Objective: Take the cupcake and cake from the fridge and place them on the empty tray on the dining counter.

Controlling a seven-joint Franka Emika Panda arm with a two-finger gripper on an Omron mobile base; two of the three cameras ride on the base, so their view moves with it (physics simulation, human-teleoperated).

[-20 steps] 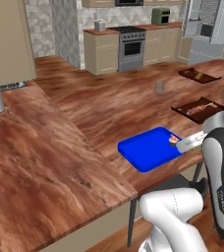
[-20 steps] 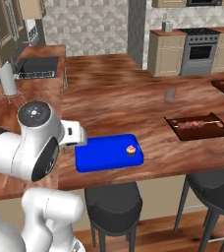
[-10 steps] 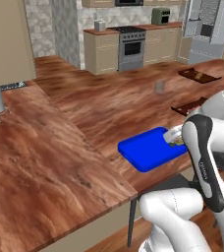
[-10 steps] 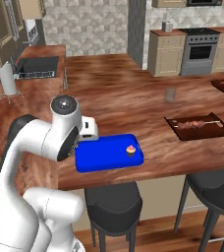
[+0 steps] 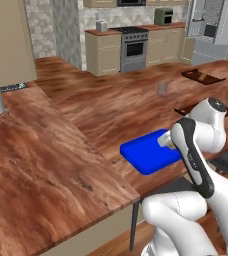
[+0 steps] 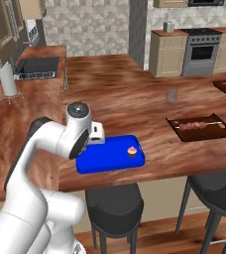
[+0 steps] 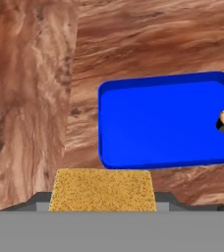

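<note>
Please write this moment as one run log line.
cupcake: on tray | cake: held in gripper, beside tray | next: place cake

Glossy white rounded arm segments, dark grey joint bands, round grey-capped joint, white base

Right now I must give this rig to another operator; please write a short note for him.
Gripper: shut on the cake, held above the dining counter, beside the tray.
Cupcake: on the tray, near one end.
Done: cupcake delivered, cake brought from the fridge.
Left: carry the cake over the tray, lower it onto a bare part, release.
</note>
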